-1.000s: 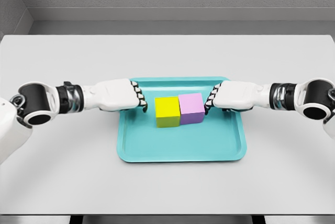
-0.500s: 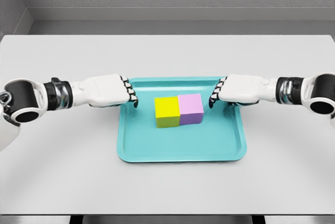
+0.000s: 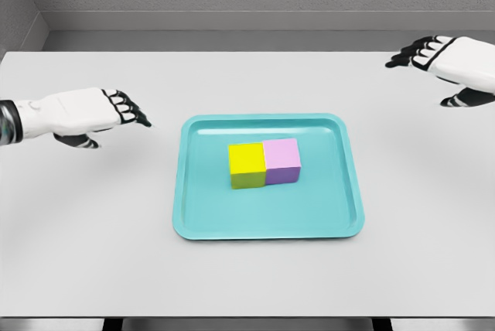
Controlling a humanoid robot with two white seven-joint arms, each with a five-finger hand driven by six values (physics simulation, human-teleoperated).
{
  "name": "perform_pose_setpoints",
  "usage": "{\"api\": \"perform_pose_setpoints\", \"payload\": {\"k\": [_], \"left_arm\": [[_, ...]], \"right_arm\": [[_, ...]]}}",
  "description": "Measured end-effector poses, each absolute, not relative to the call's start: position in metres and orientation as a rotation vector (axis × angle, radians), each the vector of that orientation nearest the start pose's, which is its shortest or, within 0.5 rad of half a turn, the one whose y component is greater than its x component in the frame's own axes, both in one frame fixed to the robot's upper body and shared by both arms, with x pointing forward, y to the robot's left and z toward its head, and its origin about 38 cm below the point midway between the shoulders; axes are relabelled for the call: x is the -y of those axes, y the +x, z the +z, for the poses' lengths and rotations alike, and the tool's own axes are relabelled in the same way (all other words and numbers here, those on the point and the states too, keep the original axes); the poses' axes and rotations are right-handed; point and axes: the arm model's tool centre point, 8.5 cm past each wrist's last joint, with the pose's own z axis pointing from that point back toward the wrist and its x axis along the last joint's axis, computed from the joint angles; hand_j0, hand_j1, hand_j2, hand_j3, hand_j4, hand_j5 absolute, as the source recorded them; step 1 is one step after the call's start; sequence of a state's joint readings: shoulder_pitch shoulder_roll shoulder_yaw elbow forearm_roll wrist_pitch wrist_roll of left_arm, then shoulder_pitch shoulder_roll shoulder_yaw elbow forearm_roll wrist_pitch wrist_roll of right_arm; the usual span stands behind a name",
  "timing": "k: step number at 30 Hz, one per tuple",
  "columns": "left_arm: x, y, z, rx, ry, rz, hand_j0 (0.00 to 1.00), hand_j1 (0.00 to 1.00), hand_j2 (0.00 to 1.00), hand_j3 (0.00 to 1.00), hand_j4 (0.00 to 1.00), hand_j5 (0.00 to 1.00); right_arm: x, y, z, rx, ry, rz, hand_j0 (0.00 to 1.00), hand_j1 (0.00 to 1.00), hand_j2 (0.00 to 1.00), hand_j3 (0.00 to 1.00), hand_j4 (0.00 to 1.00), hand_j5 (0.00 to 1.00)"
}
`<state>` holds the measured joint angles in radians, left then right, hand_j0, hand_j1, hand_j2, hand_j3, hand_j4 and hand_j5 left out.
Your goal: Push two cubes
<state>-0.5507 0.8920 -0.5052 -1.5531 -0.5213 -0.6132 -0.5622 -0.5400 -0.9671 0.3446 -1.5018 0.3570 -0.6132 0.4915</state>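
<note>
The table (image 3: 93, 215) carries a teal tray (image 3: 340, 215) at centre. Left hand (image 3: 85, 110) hovers at 9 o'clock, right hand (image 3: 448, 60) at 2 o'clock, both with relaxed, empty fingers. Mid-tray, the yellow cube (image 3: 247, 159) touches the pink cube (image 3: 282, 155) at its 3 o'clock.

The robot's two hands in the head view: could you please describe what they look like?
Both the left hand and the right hand are glossy white, smooth-shelled and five-fingered, with black joints and black fingertips. The left forearm shows a dark band at the picture's edge. No cables or markings are visible.
</note>
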Motion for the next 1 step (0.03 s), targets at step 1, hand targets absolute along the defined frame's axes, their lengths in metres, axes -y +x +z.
{"api": "perform_pose_setpoints", "payload": {"k": [1], "left_arm": [[-0.3304,0.4142,0.2245,1.27,0.541,-2.215,1.0,1.0,1.0,1.0,1.0,1.0]], "right_arm": [[0.3786,0.4188,0.2872,1.464,-0.66,1.962,1.0,1.0,1.0,1.0,1.0,1.0]]}}
